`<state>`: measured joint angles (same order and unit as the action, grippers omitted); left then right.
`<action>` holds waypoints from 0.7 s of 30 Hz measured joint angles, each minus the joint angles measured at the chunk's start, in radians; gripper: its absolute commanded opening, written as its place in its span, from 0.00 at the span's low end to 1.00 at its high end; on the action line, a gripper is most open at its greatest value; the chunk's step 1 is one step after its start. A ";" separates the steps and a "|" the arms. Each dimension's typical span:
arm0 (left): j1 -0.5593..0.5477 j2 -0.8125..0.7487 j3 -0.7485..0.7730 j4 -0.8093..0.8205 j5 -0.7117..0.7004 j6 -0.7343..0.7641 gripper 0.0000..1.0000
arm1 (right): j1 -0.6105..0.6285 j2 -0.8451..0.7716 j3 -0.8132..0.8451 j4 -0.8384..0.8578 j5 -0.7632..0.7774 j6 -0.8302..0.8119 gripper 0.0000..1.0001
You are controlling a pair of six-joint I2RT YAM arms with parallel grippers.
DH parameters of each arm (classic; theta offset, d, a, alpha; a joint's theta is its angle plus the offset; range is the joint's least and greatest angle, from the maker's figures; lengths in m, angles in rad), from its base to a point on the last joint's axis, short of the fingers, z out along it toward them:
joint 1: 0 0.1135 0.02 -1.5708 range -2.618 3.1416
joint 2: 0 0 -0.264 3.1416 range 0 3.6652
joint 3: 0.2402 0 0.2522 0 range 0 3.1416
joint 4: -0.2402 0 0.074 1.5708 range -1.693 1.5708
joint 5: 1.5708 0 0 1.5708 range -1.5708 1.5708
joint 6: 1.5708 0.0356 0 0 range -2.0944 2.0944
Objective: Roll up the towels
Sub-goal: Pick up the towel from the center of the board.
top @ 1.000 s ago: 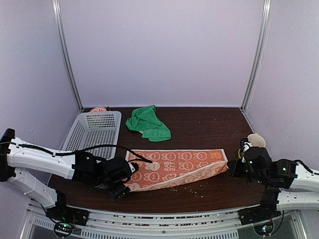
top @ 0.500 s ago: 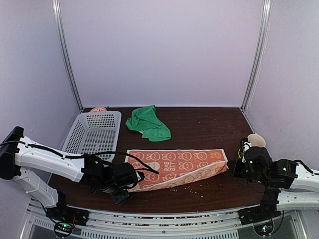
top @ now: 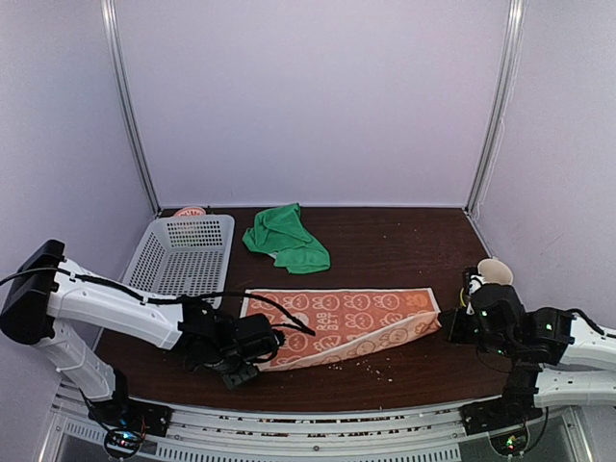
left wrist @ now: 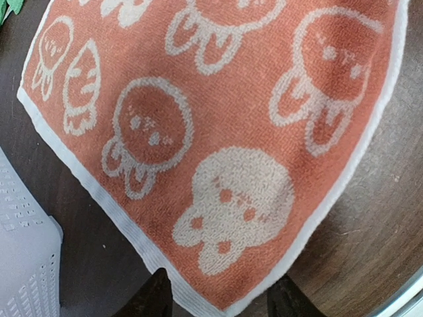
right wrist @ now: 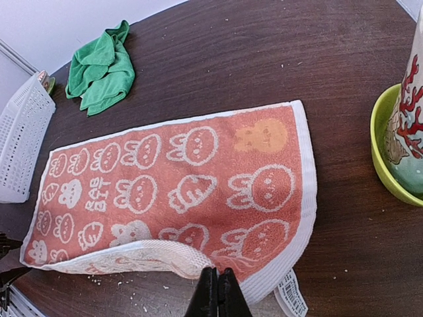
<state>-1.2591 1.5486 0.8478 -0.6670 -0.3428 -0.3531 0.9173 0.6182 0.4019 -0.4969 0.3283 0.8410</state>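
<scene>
- Top view: our left gripper (top: 246, 358) has slid right to the printed towel (top: 337, 322), at its left near corner. The green towel (top: 284, 239) lies crumpled behind, beside the basket (top: 178, 255), with open bench (top: 404, 250) to its right.
- Left wrist: the jaws stand apart, astride that corner's white hem.
- Right wrist: our right gripper (right wrist: 216, 290) is closed tight at the towel's raised near edge; we cannot tell whether it pinches cloth.

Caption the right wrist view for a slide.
Shut right gripper at the near edge of the orange towel; crumpled green towel and white basket beyond.

Terry-cloth towel (left wrist: 218, 132) (matt) on wooden table (right wrist: 231, 53).
</scene>
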 measured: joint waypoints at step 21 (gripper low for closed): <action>0.002 0.027 0.000 -0.024 -0.018 -0.002 0.13 | 0.000 -0.017 0.000 -0.001 0.000 0.000 0.00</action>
<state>-1.2575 1.5761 0.8478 -0.6910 -0.3603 -0.3550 0.9173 0.6014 0.4019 -0.4980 0.3286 0.8410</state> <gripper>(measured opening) 0.194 0.017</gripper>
